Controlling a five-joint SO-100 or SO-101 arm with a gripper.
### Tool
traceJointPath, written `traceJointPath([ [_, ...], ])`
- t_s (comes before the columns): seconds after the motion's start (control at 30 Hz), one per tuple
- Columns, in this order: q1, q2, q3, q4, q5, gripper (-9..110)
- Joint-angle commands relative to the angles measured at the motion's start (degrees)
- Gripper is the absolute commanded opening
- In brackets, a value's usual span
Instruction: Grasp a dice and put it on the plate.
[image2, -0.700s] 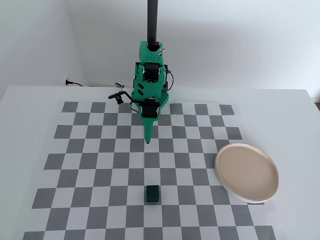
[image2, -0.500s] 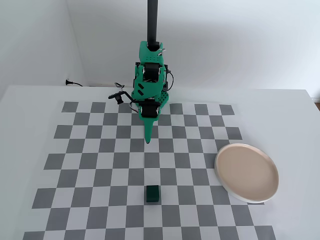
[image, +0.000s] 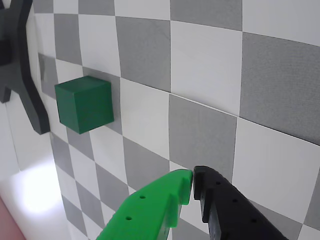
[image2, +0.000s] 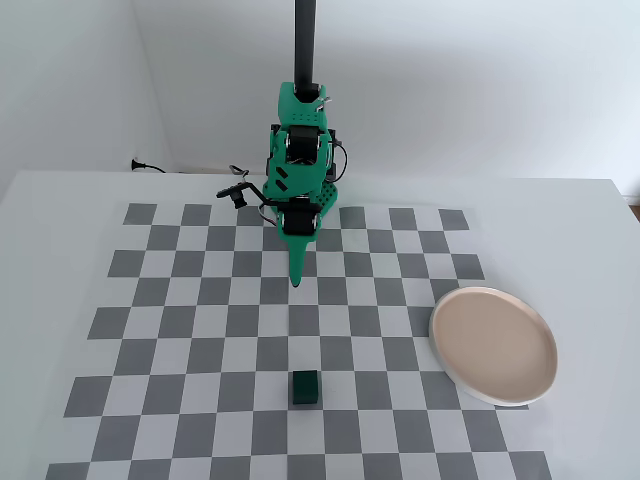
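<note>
A small dark green dice (image2: 305, 387) rests on the checkered mat near its front middle in the fixed view. In the wrist view the dice (image: 84, 104) lies at the left, well apart from my fingertips. The beige-pink plate (image2: 493, 343) lies at the mat's right edge with nothing on it. My gripper (image2: 297, 280) points down above the mat's middle, about two squares behind the dice. In the wrist view my gripper (image: 193, 184) is shut, the green and black tips touching with nothing between them.
The grey-and-white checkered mat (image2: 200, 330) covers a white table against a white wall. A black cable and plug (image2: 140, 165) lie at the back left. The arm's green base (image2: 300, 150) stands at the mat's far edge. A dark bracket (image: 20, 65) shows at the wrist view's left.
</note>
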Motion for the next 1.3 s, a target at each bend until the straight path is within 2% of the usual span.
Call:
traceJointPath([
  [0.0,0.0,1.0,-1.1,-1.1,-1.8,-4],
  [0.17,1.0,1.0,-1.1,-5.5,-8.2,-4],
  [0.37,1.1,0.9,-1.9,-4.6,-17.8,-4],
  [0.57,1.4,0.8,-2.1,-5.4,-33.9,-4],
  [0.93,5.0,0.6,-2.7,-3.7,-46.4,-4],
  [1.07,4.4,0.6,-2.1,-5.4,-54.6,-4],
  [1.27,0.0,0.8,-1.8,-2.5,-73.0,-4],
])
